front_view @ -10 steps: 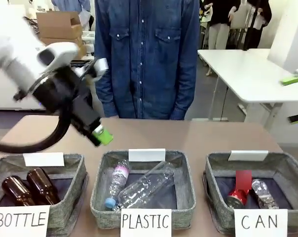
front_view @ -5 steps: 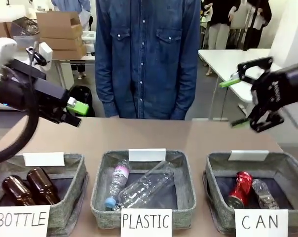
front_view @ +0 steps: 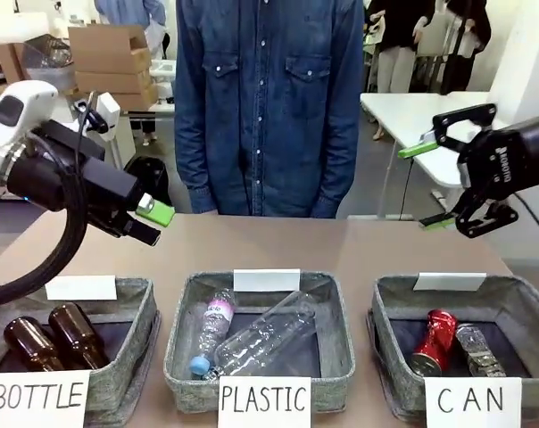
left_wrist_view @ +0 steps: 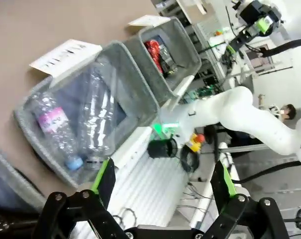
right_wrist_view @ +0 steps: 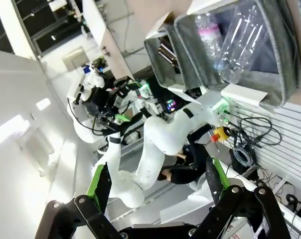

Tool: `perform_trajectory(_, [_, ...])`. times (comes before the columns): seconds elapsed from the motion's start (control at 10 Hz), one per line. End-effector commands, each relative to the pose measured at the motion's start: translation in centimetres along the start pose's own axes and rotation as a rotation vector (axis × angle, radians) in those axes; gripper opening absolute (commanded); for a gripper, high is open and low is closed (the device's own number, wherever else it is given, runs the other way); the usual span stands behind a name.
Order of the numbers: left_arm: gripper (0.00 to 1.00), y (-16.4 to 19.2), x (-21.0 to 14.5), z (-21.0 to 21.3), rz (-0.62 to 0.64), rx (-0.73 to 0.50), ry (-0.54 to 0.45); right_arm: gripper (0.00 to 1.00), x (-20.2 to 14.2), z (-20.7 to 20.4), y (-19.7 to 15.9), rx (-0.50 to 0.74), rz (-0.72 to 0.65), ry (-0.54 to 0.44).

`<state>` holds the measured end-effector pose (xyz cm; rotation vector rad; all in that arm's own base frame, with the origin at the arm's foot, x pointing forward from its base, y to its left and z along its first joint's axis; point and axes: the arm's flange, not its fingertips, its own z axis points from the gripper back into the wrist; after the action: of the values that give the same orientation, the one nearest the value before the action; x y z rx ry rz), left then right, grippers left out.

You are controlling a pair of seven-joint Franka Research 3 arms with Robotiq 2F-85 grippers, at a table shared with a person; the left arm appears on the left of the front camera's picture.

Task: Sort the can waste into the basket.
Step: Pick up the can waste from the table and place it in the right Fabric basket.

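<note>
A crushed red can (front_view: 433,341) and a silver can (front_view: 476,349) lie side by side in the grey basket (front_view: 390,303) signed "CAN" at the front right. The left wrist view shows the red can (left_wrist_view: 154,50) inside that basket (left_wrist_view: 189,46) from afar. My left gripper (front_view: 152,223) hangs open and empty above the table's left side, behind the "BOTTLE" basket. High over the right side, my right gripper (front_view: 426,185) also stands open, behind and above the CAN basket. Both wrist views show spread fingers with nothing between them, left gripper (left_wrist_view: 163,174) and right gripper (right_wrist_view: 158,177).
The middle basket (front_view: 180,348) signed "PLASTIC" holds clear plastic bottles (front_view: 261,339). The left basket (front_view: 140,343) signed "BOTTLE" holds two brown glass bottles (front_view: 51,339). A person in a denim shirt (front_view: 269,107) stands at the far side. Bare tabletop (front_view: 278,245) lies behind the baskets.
My left arm swung back from the table's middle to the left, then eased slightly right and down. My right arm came in from the right edge and has held still since.
</note>
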<state>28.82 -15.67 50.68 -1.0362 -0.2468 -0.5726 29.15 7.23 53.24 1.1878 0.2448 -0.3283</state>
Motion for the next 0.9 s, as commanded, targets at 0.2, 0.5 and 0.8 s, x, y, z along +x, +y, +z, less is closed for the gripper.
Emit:
perform_trajectory(0.2, [1.0, 6.7, 2.3, 1.8, 0.407, 0.107, 0.029, 1.0, 2.0, -4.6, -2.4, 0.17, 0.184, 0.193])
perform_trajectory(0.5, [1.0, 8.7, -1.3, 2.6, 0.529, 0.103, -0.138, 1.0, 2.9, -3.7, -0.7, 0.133, 0.164, 0.143])
perform_trajectory(0.8, [1.0, 9.7, 0.7, 2.2, 0.461, 0.122, -0.003, 1.0, 2.9, -3.7, -0.7, 0.133, 0.164, 0.143])
